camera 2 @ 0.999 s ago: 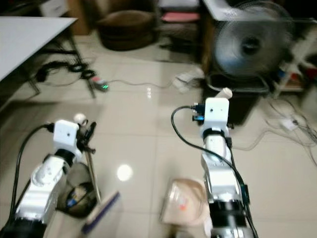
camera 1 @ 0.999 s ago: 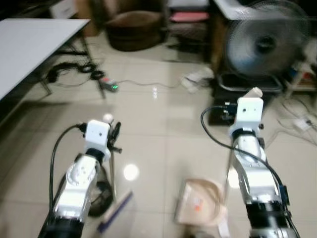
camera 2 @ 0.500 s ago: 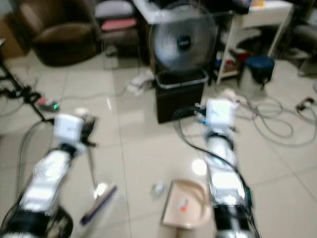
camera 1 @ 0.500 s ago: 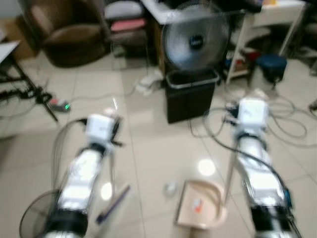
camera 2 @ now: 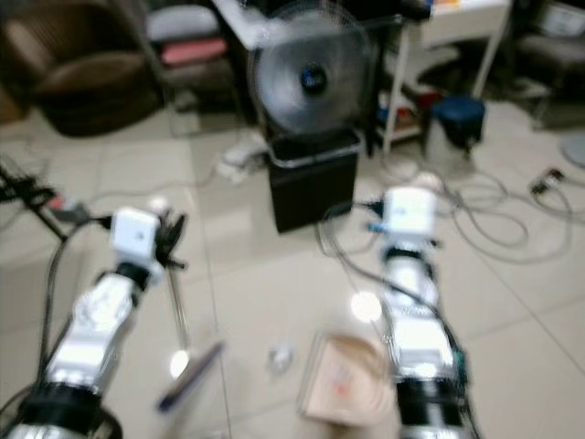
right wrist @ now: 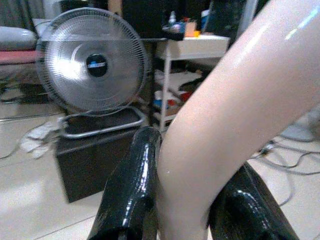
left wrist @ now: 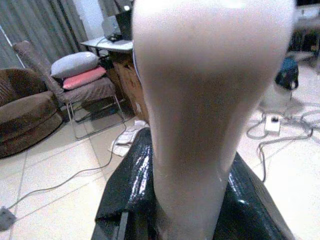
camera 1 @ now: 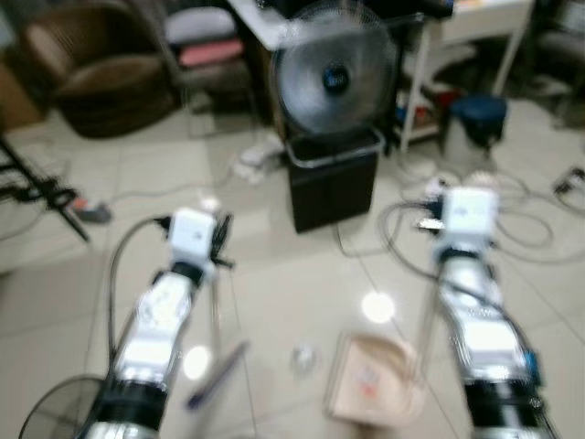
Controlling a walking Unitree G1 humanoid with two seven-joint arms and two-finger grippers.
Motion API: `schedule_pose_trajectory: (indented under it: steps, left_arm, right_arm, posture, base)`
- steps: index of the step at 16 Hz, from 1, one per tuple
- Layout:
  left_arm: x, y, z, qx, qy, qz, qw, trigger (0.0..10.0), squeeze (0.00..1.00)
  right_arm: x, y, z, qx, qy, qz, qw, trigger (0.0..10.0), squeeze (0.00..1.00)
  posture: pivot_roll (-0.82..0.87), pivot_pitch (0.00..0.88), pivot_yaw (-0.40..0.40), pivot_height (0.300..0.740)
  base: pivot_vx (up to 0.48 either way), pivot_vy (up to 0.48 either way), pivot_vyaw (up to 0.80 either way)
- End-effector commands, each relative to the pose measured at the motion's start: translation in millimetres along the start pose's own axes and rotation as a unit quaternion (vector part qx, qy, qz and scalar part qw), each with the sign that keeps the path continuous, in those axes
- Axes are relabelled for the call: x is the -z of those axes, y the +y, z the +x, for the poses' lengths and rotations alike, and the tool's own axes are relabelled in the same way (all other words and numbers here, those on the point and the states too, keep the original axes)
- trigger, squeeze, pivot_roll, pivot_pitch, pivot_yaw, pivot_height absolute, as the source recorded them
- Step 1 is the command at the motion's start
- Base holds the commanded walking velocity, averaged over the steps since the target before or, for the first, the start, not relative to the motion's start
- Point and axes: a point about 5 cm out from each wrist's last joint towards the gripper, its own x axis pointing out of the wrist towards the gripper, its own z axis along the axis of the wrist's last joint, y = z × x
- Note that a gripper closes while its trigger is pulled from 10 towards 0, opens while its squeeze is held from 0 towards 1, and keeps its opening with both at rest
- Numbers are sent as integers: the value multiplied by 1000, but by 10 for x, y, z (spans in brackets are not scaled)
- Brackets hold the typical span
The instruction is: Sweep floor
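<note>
Left gripper is clamped on the pale handle of the broom, its black fingers pressed to either side of the shaft. Below it the thin shaft runs down to the dark brush head, which lies on the tiled floor. Right gripper is likewise closed around the pale handle of the dustpan, and the beige pan rests on the tiles just inside the right arm. Between brush head and pan lies a small pale scrap of litter. Ahead of both grippers stands a black bin with a standing fan behind it. Loose cables trail over the tiles beyond the right gripper.
</note>
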Motion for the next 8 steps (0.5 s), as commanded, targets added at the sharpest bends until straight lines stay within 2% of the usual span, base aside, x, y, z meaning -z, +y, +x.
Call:
schedule_pose_trajectory:
  steps: [1, 8]
  left_arm:
    - [-91, 125, 16, -14, -20, 18, 1000, 10000, 0]
    - [-111, 145, 47, -19, -22, 20, 999, 10000, 0]
  right_arm:
    - [-117, 103, 14, -12, -21, 9, 1000, 10000, 0]
    - [-127, 136, 27, -19, -27, 11, 999, 10000, 0]
  posture:
    - [-45, 9, 65, 740]
    - [-40, 8, 68, 740]
  base:
    - [300, 0, 0]
    - [297, 0, 0]
